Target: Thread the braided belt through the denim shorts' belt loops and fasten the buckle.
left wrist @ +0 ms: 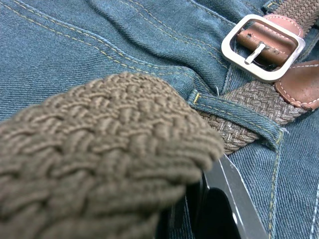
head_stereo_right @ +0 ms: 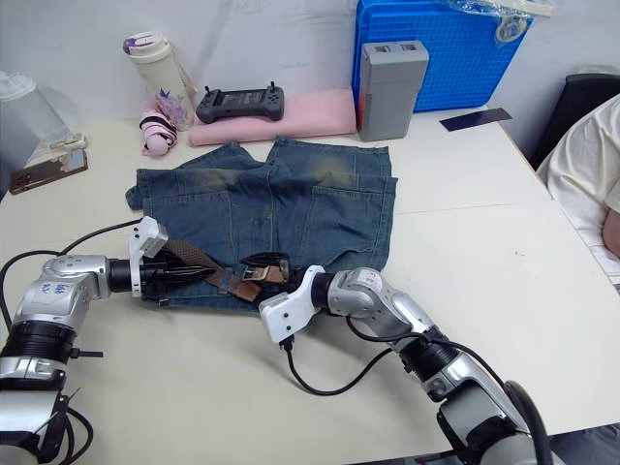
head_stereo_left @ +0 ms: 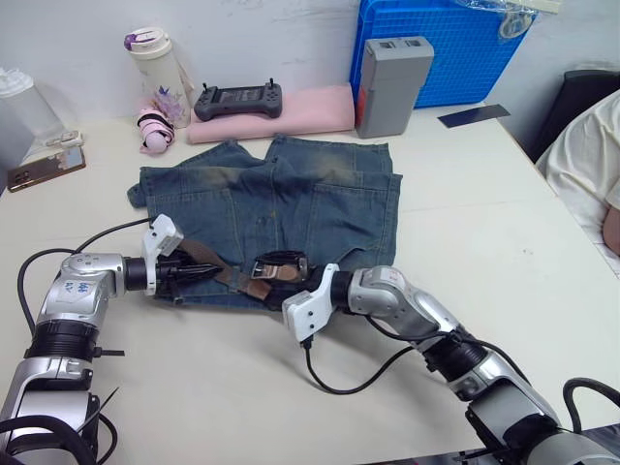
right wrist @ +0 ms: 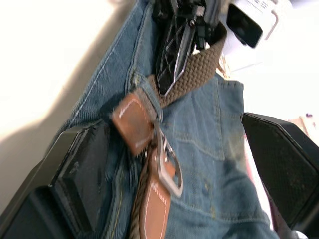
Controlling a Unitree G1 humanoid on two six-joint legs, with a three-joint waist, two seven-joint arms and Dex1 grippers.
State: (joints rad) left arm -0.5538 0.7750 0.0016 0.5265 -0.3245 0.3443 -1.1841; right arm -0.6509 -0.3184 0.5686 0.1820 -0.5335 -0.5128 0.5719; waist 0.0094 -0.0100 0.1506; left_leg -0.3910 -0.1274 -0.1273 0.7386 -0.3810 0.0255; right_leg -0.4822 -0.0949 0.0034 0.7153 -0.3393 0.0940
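The faded blue denim shorts (head_stereo_left: 291,203) lie flat on the white table, waistband toward me. The braided belt (head_stereo_left: 201,254) runs along that waistband. In the left wrist view it passes under one of the belt loops (left wrist: 234,113), and the silver buckle (left wrist: 262,47) lies just past it, with brown leather tabs beside it. My left gripper (head_stereo_left: 213,273) is shut on the braided strap at the waistband's left part. My right gripper (head_stereo_left: 287,275) is open, and its black fingers (right wrist: 79,174) straddle the buckle (right wrist: 167,164) and the leather end.
At the back stand a pink folded cloth (head_stereo_left: 291,111) with a black controller (head_stereo_left: 238,100), a grey box (head_stereo_left: 391,85), a blue crate (head_stereo_left: 441,48) and a bottle (head_stereo_left: 160,77). A phone (head_stereo_left: 44,167) lies far left. A person's arm (head_stereo_left: 586,174) rests at the right edge. Black cables (head_stereo_left: 349,378) trail near me.
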